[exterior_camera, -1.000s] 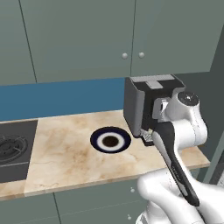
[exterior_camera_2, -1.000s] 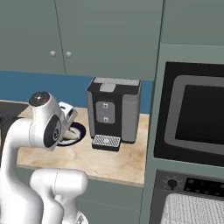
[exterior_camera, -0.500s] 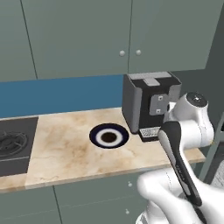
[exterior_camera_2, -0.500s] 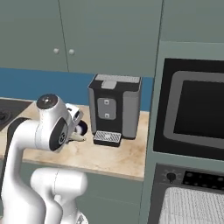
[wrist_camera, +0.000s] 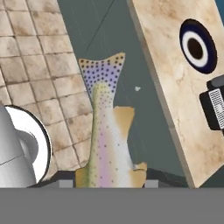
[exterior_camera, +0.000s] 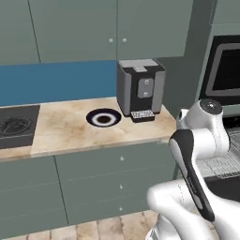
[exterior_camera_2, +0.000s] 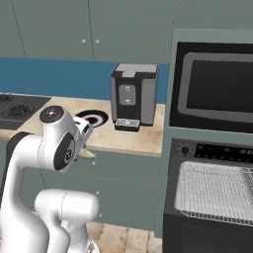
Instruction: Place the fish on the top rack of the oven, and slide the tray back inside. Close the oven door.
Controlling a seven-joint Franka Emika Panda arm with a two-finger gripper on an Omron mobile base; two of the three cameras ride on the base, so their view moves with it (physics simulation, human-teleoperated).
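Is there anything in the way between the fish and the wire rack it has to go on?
Nothing visible blocks it. The gripper holds the fish out in front of the lower cabinets, off the counter. The top rack is pulled out of the oven to the right and is bare, with open air between them.

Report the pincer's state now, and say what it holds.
Pincer: closed on the fish, which sticks out ahead of it over the floor, clear of the plate on the counter.
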